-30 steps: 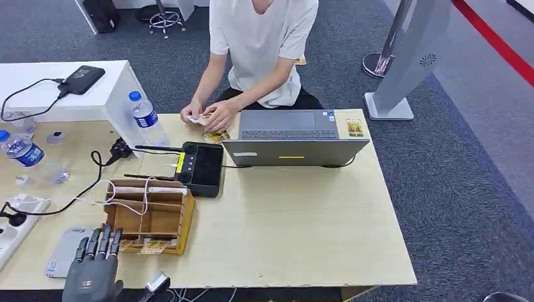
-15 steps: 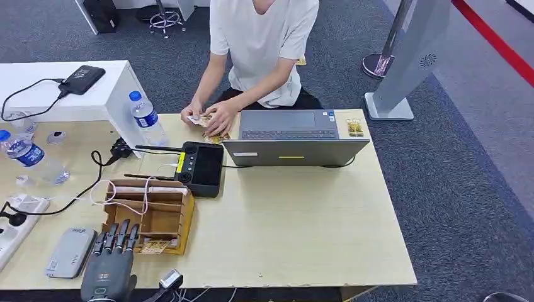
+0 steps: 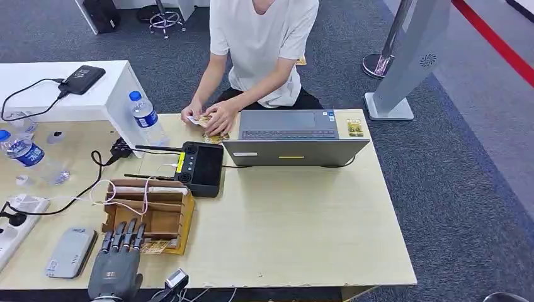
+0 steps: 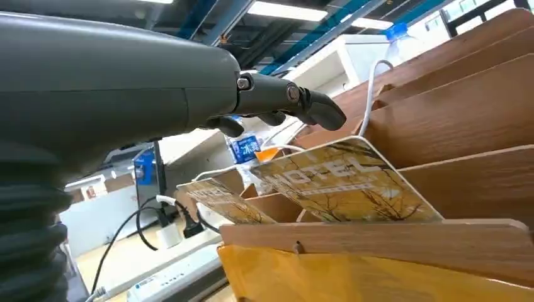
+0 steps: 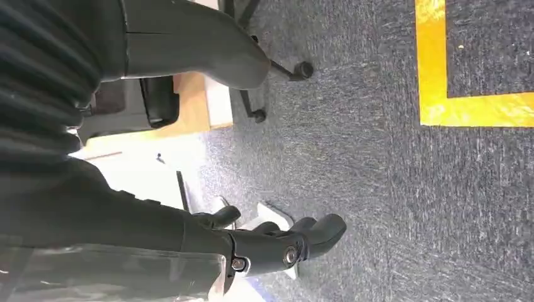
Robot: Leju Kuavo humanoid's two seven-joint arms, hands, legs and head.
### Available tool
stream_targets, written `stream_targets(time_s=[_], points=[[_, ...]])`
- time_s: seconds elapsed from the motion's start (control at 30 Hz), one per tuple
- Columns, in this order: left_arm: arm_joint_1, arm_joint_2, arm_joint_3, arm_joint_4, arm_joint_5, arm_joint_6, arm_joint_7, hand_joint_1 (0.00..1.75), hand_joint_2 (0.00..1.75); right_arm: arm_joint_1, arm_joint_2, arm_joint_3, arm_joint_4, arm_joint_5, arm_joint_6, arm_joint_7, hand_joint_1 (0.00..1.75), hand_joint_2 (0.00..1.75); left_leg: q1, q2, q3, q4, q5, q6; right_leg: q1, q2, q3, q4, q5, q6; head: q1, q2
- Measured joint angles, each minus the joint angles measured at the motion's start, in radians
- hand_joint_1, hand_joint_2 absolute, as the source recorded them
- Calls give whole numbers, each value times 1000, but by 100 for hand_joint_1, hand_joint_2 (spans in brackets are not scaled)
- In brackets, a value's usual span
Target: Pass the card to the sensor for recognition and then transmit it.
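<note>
**Left hand at card rack, nothing held**

Left hand (image 3: 116, 272) hovers at table's (image 3: 302, 239) near edge, fingers apart, empty, just short of wooden rack (image 3: 151, 214). Card (image 4: 343, 182) stands in rack's front slot. Right hand (image 5: 277, 245) hangs over floor, fingers extended, empty.

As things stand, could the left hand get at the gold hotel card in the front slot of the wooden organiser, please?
Probably yes: the left hand hovers open just before the wooden organiser, and the gold hotel card stands up uncovered.

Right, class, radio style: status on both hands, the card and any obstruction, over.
Left hand open, empty, fingertips at wooden rack. Right hand hanging over floor, empty. Hotel card standing in rack's front slot, not gripped. White cable draped over rack.
</note>
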Motion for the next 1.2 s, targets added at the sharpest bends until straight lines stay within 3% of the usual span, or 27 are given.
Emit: stream_targets(time_s=[1.2], points=[[-85,-38,-26,92,0,19,-3,0,175,0,0,3,-3,19,19,-3,0,175,0,0,0,0,0,0,0,0,0,0,0,0,0,0]])
